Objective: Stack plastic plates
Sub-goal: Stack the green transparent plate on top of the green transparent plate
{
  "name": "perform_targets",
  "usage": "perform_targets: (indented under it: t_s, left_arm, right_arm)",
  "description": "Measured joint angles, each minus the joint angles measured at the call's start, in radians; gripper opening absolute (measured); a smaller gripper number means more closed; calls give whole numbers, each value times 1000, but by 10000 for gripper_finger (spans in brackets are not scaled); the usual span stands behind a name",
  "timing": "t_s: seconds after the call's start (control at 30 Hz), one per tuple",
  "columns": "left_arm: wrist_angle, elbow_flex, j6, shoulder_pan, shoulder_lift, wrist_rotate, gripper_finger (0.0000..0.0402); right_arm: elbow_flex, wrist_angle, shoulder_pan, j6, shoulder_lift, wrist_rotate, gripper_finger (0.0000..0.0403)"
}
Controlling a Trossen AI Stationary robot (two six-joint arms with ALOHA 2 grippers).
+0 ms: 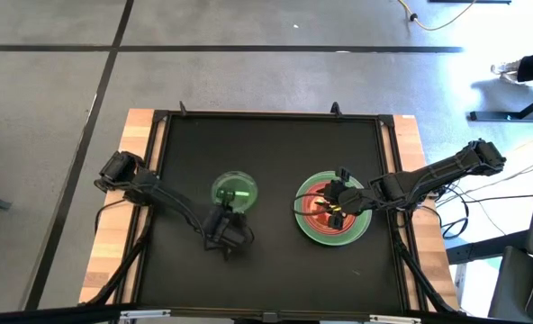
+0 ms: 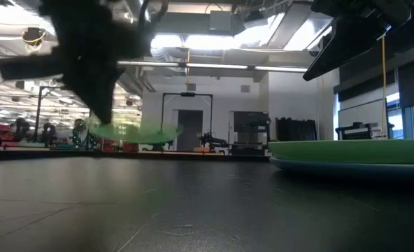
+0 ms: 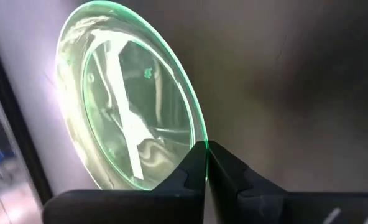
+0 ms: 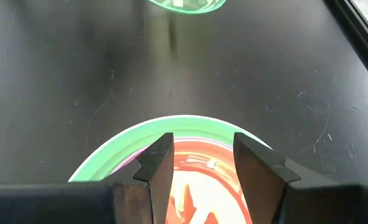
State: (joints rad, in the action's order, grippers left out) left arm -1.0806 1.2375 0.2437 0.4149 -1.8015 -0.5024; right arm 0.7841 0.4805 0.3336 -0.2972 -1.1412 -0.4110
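While the left gripper [image 3: 206, 163] pinches the rim of the small translucent green dish [image 1: 234, 191], that dish hangs above the black table [image 1: 266, 261], left of the large green plate [image 1: 356, 229]. The right gripper [image 4: 196, 165] hovers over the orange plate [image 4: 199, 180] stacked on that green plate, fingers parted, grasping nothing.

Both arms are built of dark, near-black jointed segments, with black cables trailing from their bases. The right gripper [image 4: 198, 165] is fitted with blocky angular fingers [image 4: 156, 168] (matte, wedge-tipped); yellow markings are seen near its wrist.
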Motion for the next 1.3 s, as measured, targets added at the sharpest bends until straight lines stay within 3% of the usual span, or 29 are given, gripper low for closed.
perform_targets:
  t_s: [0.23,0.53,0.77,1.03,1.3]
  left_arm:
    - [143,95,-231,-10,2,-19,4]
    - [429,103,-538,-44,2,173,4]
    - [575,103,-645,-75,2,182,4]
    - [715,104,-738,-122,2,264,4]
    - [865,104,-809,-171,-62,346,4]
  right_arm:
    - [0,-3,0,0,0,0,159]
    - [47,-7,0,43,4,4,159]
    - [180,23,1,119,5,20,159]
    - [319,118,1,128,5,50,159]
    - [353,174,1,147,6,64,159]
